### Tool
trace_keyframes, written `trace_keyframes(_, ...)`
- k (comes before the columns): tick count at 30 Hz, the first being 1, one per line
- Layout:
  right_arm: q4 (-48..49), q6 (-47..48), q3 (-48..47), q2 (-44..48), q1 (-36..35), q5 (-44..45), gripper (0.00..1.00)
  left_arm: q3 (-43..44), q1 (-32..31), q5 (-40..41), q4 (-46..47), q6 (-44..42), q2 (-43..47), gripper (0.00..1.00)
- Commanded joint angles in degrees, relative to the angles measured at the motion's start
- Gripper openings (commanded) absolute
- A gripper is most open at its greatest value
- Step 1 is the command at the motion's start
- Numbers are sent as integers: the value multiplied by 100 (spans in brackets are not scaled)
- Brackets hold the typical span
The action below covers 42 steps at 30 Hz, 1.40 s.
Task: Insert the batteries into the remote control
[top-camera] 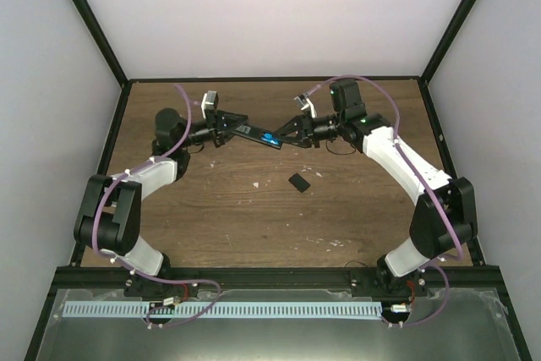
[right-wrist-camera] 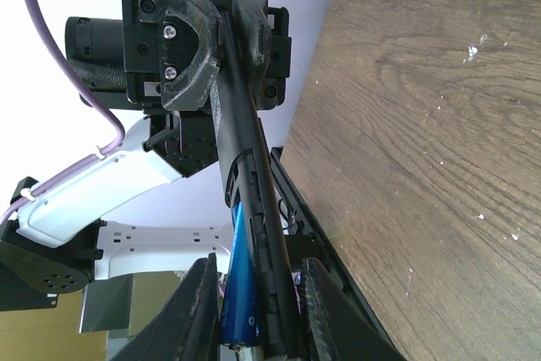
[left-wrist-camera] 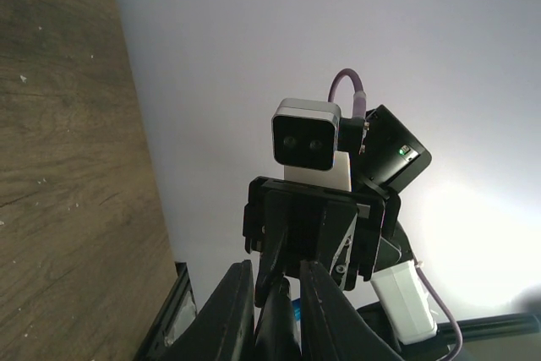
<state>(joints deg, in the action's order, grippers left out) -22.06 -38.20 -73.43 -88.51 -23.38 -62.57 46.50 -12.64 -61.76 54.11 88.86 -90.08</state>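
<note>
The black remote control [top-camera: 256,134] is held in the air between my two arms. My left gripper [top-camera: 226,127] is shut on its left end. Blue batteries [top-camera: 271,138] lie in the bay at the other end. In the right wrist view the remote [right-wrist-camera: 245,150] runs from the left gripper [right-wrist-camera: 215,48] down between my right gripper's [right-wrist-camera: 259,261] fingers, with a blue battery [right-wrist-camera: 241,285] along its side. The right jaws straddle that end with small gaps, open. In the left wrist view the remote [left-wrist-camera: 275,331] sits edge-on between the left gripper's [left-wrist-camera: 277,268] fingers.
The short black cover piece [top-camera: 297,182] lies on the brown wooden table [top-camera: 211,217], below and right of the remote. Black frame posts and pale walls enclose the table. Purple cables loop off both arms.
</note>
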Motion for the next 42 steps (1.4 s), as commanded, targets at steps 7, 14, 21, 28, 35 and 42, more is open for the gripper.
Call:
trace_keyframes(7, -9, 151, -403, -60, -162, -4, 16, 113, -134, 19, -207, -229, 113, 0)
trace_keyframes(14, -162, 302, -513, -126, -200, 228, 15, 122, -146, 6, -255, -246, 148, 0)
trace_keyframes(21, -239, 393, -555, -136, -229, 305, 12, 132, -144, -19, -260, -246, 147, 0)
trace_keyframes(28, -383, 536, -560, -90, -228, 425, 8, 173, -142, -26, -277, -288, 134, 0)
trace_keyframes(35, -772, 959, -850, 48, -220, 1174, 14, 214, -138, -29, -550, -576, 182, 0)
trace_keyframes(42, -980, 1572, -1168, 564, -53, 2113, 34, 396, -103, 4, -1926, -1669, 463, 0)
